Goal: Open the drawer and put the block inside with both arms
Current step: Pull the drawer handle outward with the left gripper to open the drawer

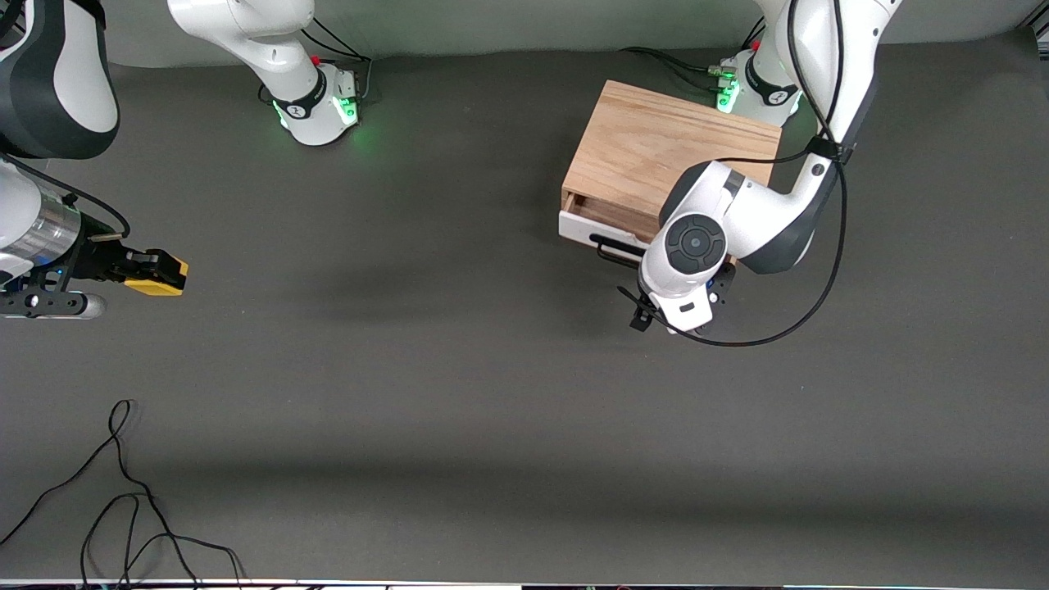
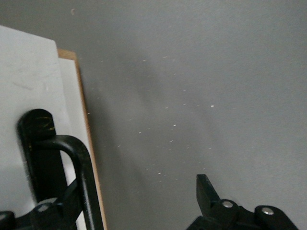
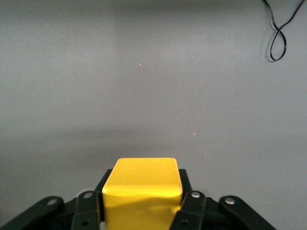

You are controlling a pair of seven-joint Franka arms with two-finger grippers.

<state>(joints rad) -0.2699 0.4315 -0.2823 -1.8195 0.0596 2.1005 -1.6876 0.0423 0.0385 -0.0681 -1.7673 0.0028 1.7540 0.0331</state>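
The oak box (image 1: pixel 656 143) stands near the left arm's base. Its white-fronted drawer (image 1: pixel 578 227) is open a crack and shows a strip of its wood interior. The black bar handle (image 1: pixel 613 247) runs under the left wrist. My left gripper (image 1: pixel 682 303) hangs in front of the drawer, open. In the left wrist view (image 2: pixel 136 191) the handle's end (image 2: pixel 81 163) lies between the fingers, close to one. The other finger (image 2: pixel 207 191) is well clear. My right gripper (image 1: pixel 152 274) is shut on the yellow block (image 1: pixel 162 277), over the table at the right arm's end. The block fills the jaws (image 3: pixel 142 191).
A loose black cable (image 1: pixel 123 492) lies on the mat nearer the front camera at the right arm's end; its loop also shows in the right wrist view (image 3: pixel 277 40). The left arm's own cable (image 1: pixel 807 315) hangs in a loop beside the drawer.
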